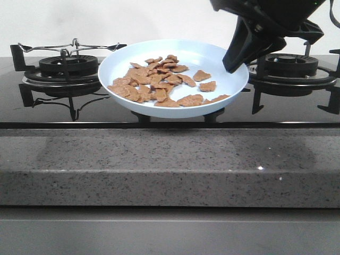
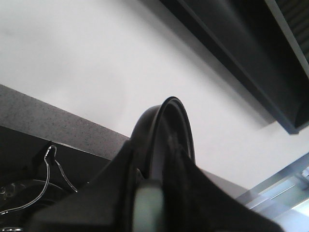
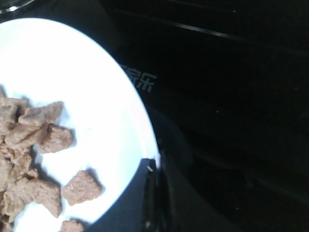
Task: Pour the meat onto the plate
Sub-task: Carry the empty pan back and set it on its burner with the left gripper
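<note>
Bench (image 1: 170,164) in front carries nothing. Behind it, the plate (image 1: 223,64) sits on the stove between the burners, the meat (image 1: 159,79) piled on it: pour looks complete. Right end effector (image 1: 239,50) pinches the plate rim; left end effector (image 2: 159,193) grips a dark pan handle.

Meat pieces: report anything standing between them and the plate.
Nothing visible does. The flat reddish-brown meat pieces already lie on the round pale-blue plate, its right rim clamped by the right gripper. The left gripper holds a black pan handle.
</note>
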